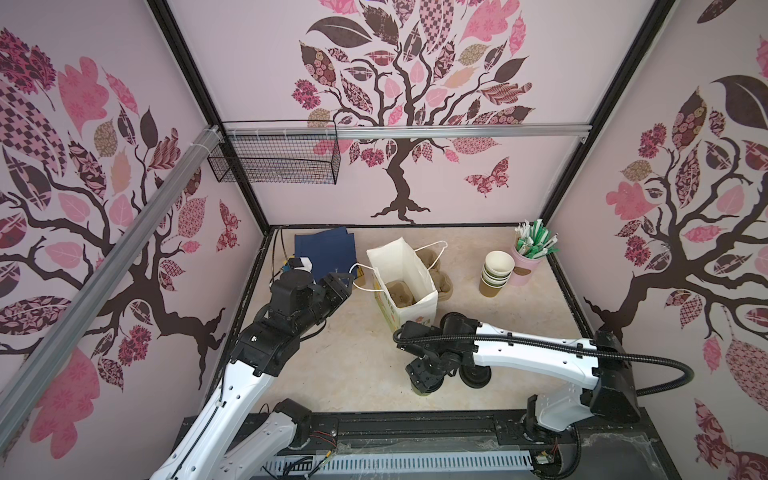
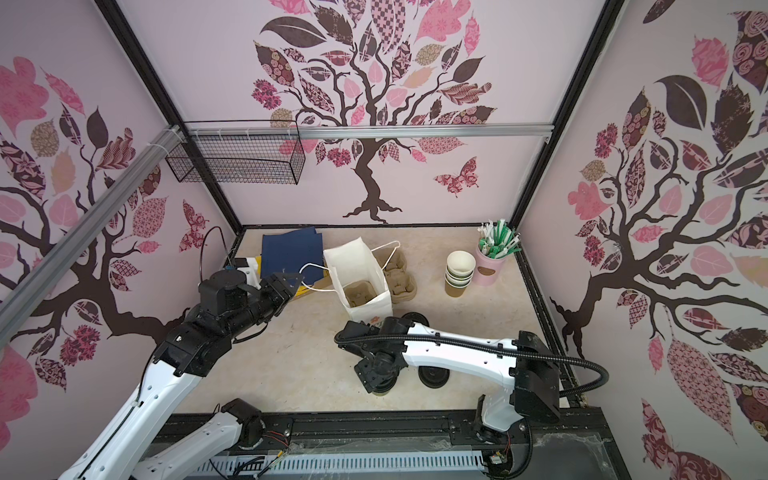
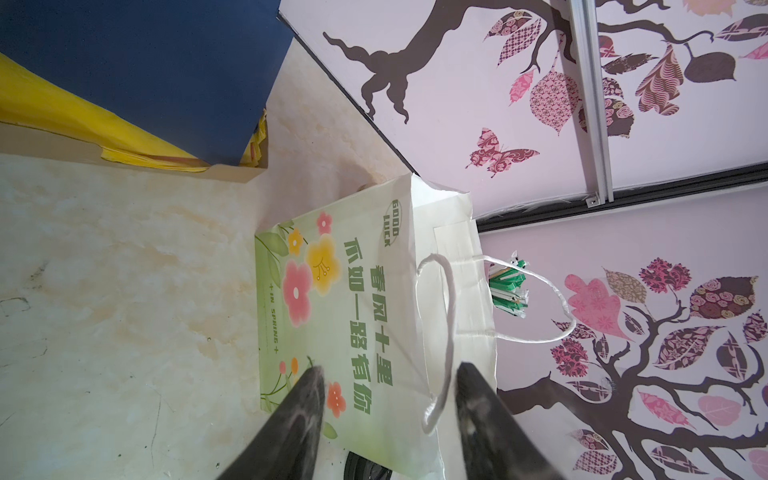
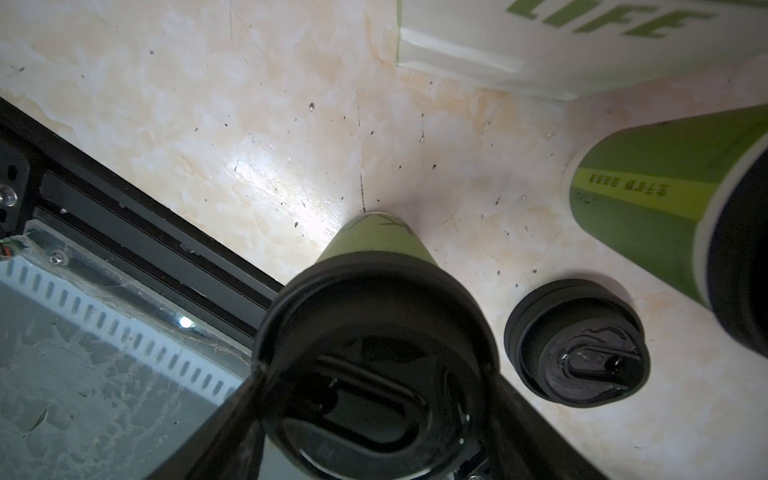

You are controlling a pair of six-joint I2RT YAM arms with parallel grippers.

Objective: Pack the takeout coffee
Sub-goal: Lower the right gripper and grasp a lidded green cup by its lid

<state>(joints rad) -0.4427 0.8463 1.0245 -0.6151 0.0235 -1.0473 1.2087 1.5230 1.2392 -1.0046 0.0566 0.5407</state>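
One takeout coffee cup [image 4: 374, 237], olive green with a black sip lid, stands near the table's front edge. My right gripper [image 4: 376, 374] is down over it [image 1: 424, 380] [image 2: 376, 380], with a finger against each side of the lid's rim. The other lidded cup [image 4: 648, 199] stands beside it, its lid [image 2: 415, 318] peeking out behind the right arm. The white paper bag [image 1: 399, 270] [image 2: 357, 266] [image 3: 340, 299] stands open with a cardboard tray [image 1: 401, 293] inside. My left gripper [image 3: 390, 368] [image 1: 347, 282] is open at the bag's left side, the cord handle [image 3: 446, 332] loose between its fingers.
A loose black lid [image 4: 577, 345] [image 1: 476, 376] lies right of the gripped cup. Nested lidless cups [image 1: 494, 274] and a pink straw holder [image 1: 530, 262] stand at the back right. Cardboard trays [image 1: 442, 282] lie behind the bag, navy sheets [image 1: 324, 253] at the back left.
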